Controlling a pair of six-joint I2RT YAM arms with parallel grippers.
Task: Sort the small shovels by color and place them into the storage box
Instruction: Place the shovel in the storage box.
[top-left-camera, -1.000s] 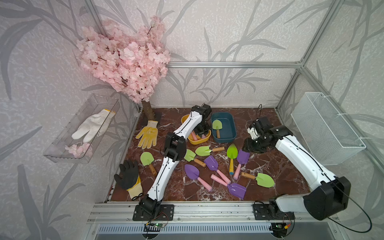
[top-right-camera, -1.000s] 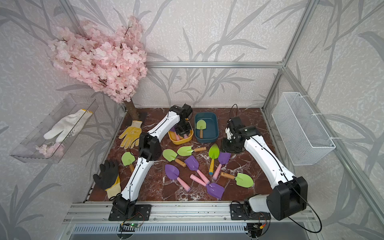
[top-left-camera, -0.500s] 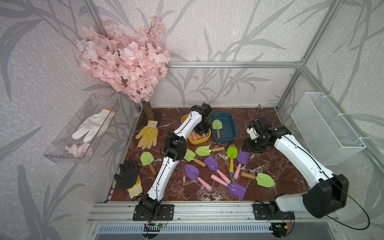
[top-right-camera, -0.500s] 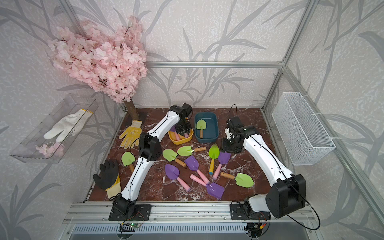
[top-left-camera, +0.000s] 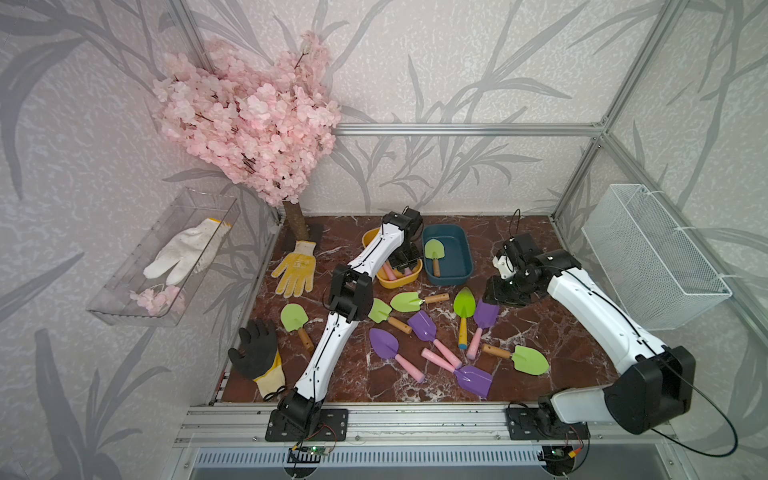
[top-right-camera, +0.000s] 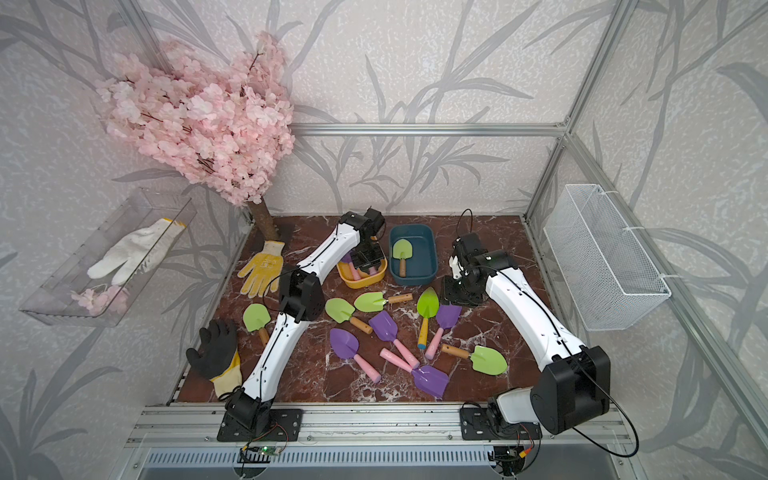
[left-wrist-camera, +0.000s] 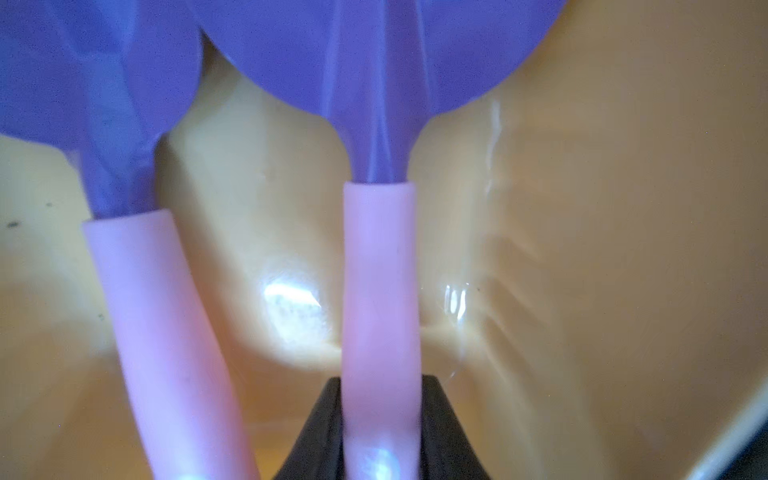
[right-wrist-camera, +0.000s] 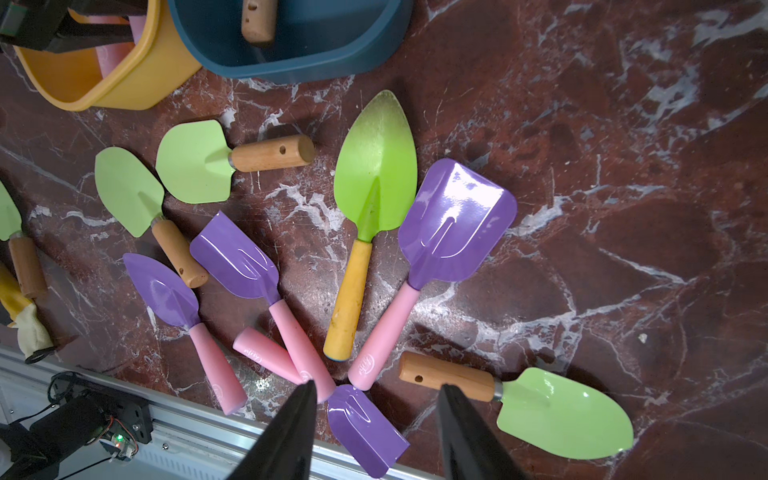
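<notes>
My left gripper (left-wrist-camera: 380, 415) reaches into the yellow storage box (top-left-camera: 400, 283) and is shut on the pink handle of a purple shovel (left-wrist-camera: 378, 266). A second purple shovel (left-wrist-camera: 145, 291) lies beside it in that box. The dark teal storage box (top-left-camera: 464, 249) holds one light green shovel (top-left-camera: 433, 251). My right gripper (right-wrist-camera: 378, 385) hangs open above the table, over several purple shovels (right-wrist-camera: 451, 224), light green ones (right-wrist-camera: 561, 415) and a pointed green shovel with a yellow handle (right-wrist-camera: 374, 174). It holds nothing.
A yellow glove (top-left-camera: 296, 270) and a black glove (top-left-camera: 253, 349) lie at the table's left. A clear tray (top-left-camera: 124, 299) on the left wall holds a white glove (top-left-camera: 183, 253). A pink blossom tree (top-left-camera: 249, 133) stands back left, and a white wire basket (top-left-camera: 648, 257) hangs on the right wall.
</notes>
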